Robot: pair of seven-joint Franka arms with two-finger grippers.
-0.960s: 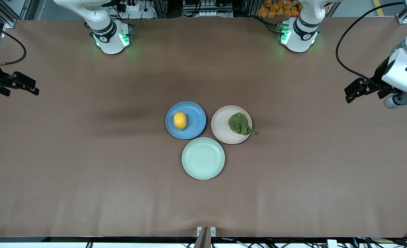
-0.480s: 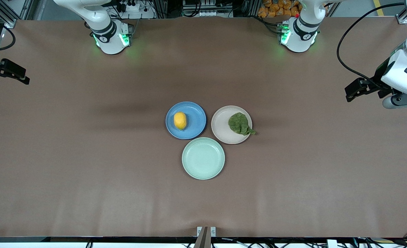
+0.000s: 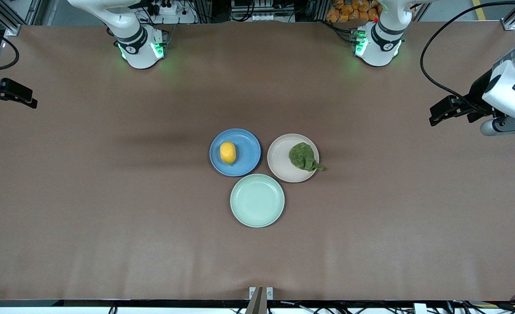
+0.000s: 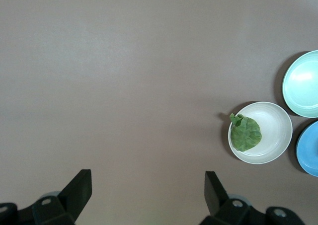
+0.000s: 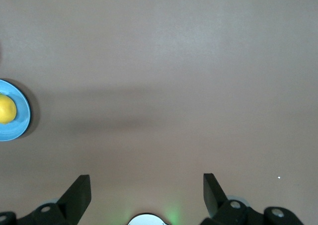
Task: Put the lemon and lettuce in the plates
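The lemon [image 3: 228,153] lies in the blue plate [image 3: 246,146] at the table's middle; both show in the right wrist view, lemon [image 5: 6,109] and plate [image 5: 22,118]. The lettuce [image 3: 303,157] lies in the beige-pink plate [image 3: 281,159], its tail over the rim; both show in the left wrist view, lettuce [image 4: 245,132] and plate [image 4: 273,130]. My left gripper [image 3: 438,114] [image 4: 147,187] is open and empty, up over the left arm's end of the table. My right gripper [image 3: 24,97] [image 5: 147,190] is open and empty, up over the right arm's end.
An empty mint-green plate [image 3: 257,200] sits nearer the front camera, close to the other two plates; it also shows in the left wrist view [image 4: 303,83]. The arm bases [image 3: 142,48] [image 3: 377,46] stand at the table's edge farthest from the camera. Bare brown table surrounds the plates.
My right gripper has drawn back toward its end of the table and up. My left gripper has shifted slightly toward the plates. Lemon, lettuce and plates have not moved.
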